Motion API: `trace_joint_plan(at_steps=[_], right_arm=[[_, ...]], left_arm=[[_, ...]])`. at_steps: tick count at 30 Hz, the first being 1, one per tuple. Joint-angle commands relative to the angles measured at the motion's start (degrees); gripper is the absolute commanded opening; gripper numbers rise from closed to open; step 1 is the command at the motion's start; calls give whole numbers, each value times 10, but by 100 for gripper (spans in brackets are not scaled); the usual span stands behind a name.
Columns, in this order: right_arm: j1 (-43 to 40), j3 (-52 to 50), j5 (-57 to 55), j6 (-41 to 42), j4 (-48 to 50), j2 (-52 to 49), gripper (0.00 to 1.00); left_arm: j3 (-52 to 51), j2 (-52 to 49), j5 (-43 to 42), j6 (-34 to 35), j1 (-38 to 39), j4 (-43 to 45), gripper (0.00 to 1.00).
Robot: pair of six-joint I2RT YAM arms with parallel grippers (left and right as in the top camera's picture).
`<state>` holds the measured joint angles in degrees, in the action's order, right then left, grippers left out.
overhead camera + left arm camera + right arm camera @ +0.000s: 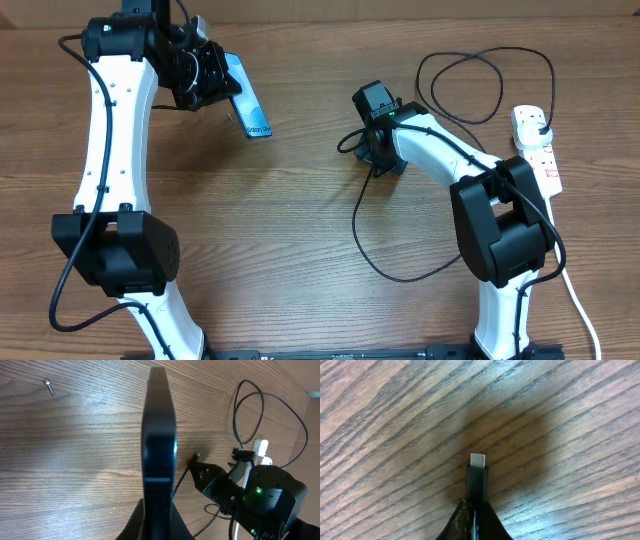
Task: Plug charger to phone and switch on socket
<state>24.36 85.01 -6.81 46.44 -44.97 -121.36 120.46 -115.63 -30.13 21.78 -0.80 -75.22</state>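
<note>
Phone (250, 105) pinched by left end effector (215, 80), charger (478, 477) tip pinched by right end effector (474, 517). Both apart; plugging in and switching the socket (537, 145) lie ahead.

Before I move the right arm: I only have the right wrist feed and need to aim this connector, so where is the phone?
Observer: The phone is held in the left gripper, off to the left of your right gripper and apart from it.
Operator: Which end of it faces me?
Observer: Its free end, the one with the printed text, angles toward your side. The left gripper grips the opposite end.
Operator: Is the other end of the charger plugged in?
Observer: A black plug sits at the far end of the socket, to your right.
</note>
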Motion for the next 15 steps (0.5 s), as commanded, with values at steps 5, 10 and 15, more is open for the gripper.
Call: trace_joint_plan(at_steps=[5,10,15], right_arm=[[-19,18,70,-54,6,-7,4],[-36,25,121,-138,12,103,4],[-24,25,125,-201,-17,223,4]], left_arm=[[5,-3,-107,-96,1,19,4],[5,-3,-283,-160,1,95,4],[5,-3,-404,-160,1,182,4]])
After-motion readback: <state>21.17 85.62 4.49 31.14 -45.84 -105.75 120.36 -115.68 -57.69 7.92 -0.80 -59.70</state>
